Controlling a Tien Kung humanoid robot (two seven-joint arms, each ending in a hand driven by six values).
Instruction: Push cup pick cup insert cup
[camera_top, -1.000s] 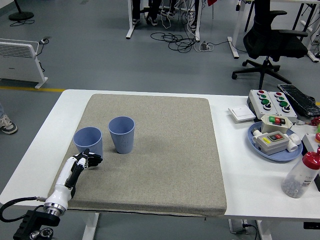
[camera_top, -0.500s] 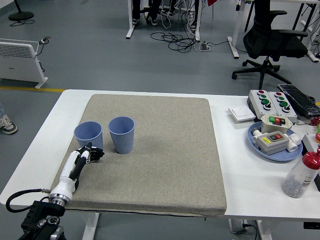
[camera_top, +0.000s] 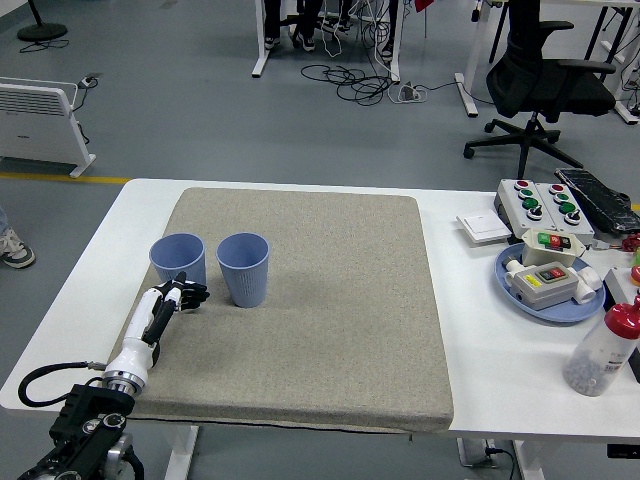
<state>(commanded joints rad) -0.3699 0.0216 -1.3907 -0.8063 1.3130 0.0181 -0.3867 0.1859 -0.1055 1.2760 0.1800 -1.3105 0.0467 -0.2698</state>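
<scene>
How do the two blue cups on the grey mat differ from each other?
The left cup stands nearer the mat's left edge, with the left hand right at its base; the right cup stands free, with no hand near it. Both are blue, upright, open at the top and look alike in size.

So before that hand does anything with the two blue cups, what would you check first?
1. Both cups upright: left cup and right cup, ok.
2. Both cups on the mat: ok.
3. Gap between the cups: ok, they stand apart.
4. Left hand near the left cup: ok, right in front of it.
5. Hand touching the cup: cannot tell.
6. Cups empty: ok, nothing shows inside.
</scene>
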